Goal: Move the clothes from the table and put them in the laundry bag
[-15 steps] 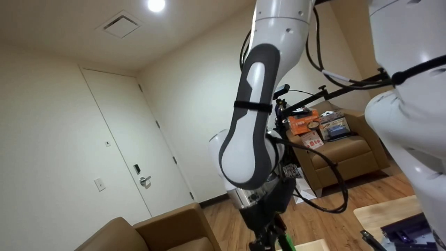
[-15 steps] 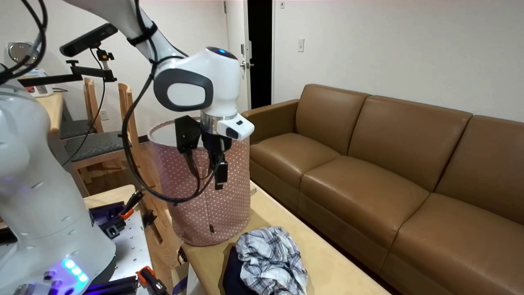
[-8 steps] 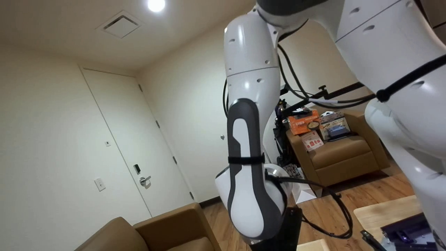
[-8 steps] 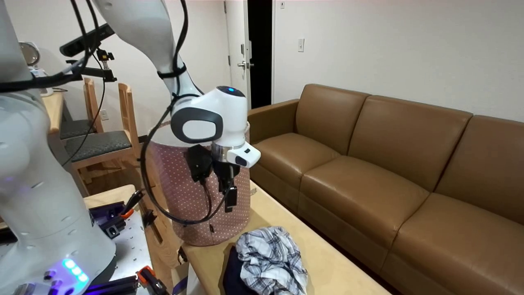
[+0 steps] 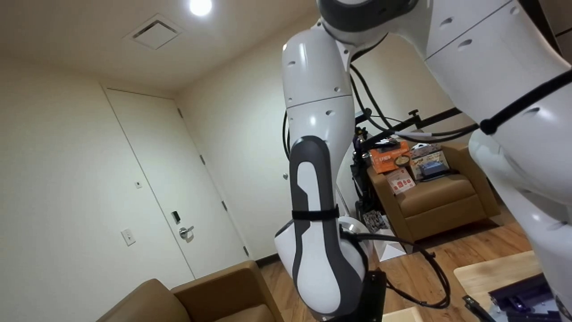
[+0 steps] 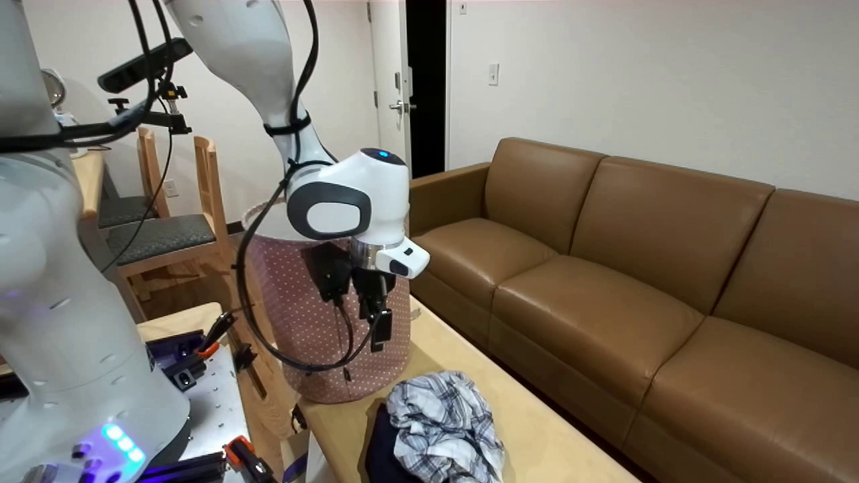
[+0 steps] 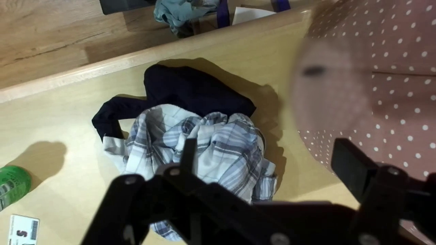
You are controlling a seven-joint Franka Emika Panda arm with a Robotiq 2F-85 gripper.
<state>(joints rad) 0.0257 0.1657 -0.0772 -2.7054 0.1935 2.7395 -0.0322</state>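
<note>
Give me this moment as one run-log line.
gripper: open, above table | held: nothing | plaid garment: on table, partly over dark garment | laundry bag: upright on table

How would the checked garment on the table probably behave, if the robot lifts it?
The checked garment will likely sag, since it lies in loose folds. It may drag the dark garment along, because the two overlap.

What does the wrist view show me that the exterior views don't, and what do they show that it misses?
Only the wrist view shows the green container and the white barcoded label, both on the table.
Only the exterior views show the white arm, the brown seating and, in an exterior view, a wooden chair.
The wrist view and an exterior view share the plaid cloth, the dark cloth, the dotted laundry bag and the gripper.
</note>
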